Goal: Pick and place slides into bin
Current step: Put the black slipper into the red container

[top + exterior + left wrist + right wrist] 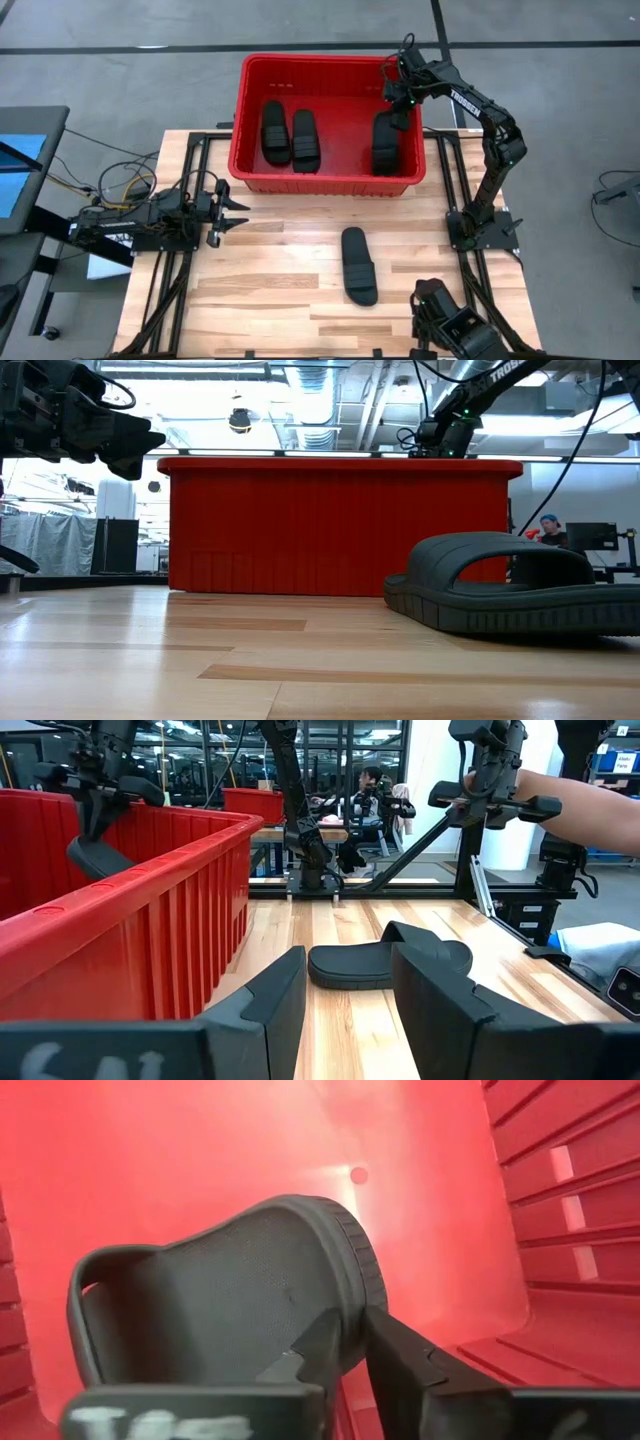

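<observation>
Slide (230, 1295) heel behind right end effector (352, 1342)

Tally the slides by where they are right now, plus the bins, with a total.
Slides in the bin: 3
Slides on the table: 1
Bins: 1
Total: 5 things

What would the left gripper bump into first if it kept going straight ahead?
Probably the right arm across the table: the left gripper would pass over the slide lying on the table. The bin stays off to one side.
</observation>
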Controlling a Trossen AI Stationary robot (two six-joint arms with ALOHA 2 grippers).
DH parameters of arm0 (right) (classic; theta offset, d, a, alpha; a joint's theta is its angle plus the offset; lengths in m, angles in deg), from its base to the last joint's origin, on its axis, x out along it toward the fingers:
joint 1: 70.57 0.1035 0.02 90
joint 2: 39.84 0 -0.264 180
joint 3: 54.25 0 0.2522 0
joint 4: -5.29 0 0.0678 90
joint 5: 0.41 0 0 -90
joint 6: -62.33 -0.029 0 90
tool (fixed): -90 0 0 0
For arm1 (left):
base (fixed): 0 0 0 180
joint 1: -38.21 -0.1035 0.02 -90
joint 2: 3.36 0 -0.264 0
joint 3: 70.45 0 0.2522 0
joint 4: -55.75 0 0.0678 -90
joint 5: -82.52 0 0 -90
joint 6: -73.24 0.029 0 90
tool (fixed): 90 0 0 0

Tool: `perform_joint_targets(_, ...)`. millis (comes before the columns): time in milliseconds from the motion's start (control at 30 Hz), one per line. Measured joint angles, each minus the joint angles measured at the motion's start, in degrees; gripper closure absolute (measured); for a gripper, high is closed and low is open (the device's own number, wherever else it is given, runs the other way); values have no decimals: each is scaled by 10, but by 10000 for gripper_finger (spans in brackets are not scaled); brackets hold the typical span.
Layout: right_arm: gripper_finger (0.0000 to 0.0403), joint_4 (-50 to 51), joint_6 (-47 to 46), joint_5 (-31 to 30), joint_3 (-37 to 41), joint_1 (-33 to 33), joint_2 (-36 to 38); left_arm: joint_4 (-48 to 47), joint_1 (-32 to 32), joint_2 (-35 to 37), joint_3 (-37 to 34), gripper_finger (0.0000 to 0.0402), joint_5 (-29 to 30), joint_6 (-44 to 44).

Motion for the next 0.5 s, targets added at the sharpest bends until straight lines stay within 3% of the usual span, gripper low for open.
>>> perform_joint_targets(500,316,-22,1,-8,0,0,0,0,0,0,0,262,0,0)
